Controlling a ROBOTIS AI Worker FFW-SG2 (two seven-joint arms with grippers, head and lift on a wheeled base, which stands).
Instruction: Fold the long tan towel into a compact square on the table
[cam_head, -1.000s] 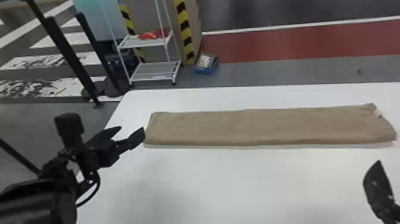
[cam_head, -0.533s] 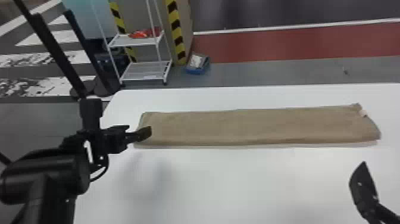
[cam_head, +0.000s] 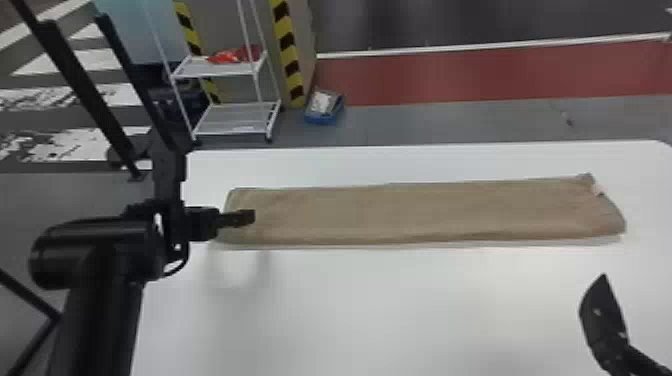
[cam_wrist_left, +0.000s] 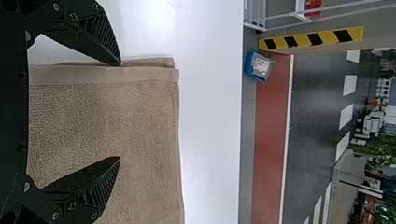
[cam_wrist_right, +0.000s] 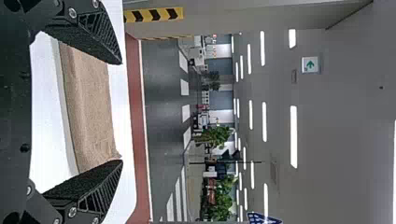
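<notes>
The tan towel (cam_head: 420, 212) lies as a long flat strip across the white table. At its left end, my left gripper (cam_head: 245, 218) is over the towel. In the left wrist view the left gripper (cam_wrist_left: 120, 111) stands open, one finger at the towel's hemmed end and the other over the tan towel (cam_wrist_left: 140, 126). Low at the right of the head view, my right gripper (cam_head: 603, 315) is nearer the front than the towel. The right wrist view has the right gripper (cam_wrist_right: 122, 112) open, with the tan towel (cam_wrist_right: 88, 102) farther off beyond its fingers.
The white table (cam_head: 400, 300) extends in front of the towel and a strip lies behind it. On the floor past the table are a white shelf rack (cam_head: 235, 117), a blue bin (cam_head: 324, 107) and striped posts (cam_head: 290, 55).
My left gripper has moved right, from beside the towel's left end to over it. The head view has shifted slightly, while the towel's shape looks the same.
</notes>
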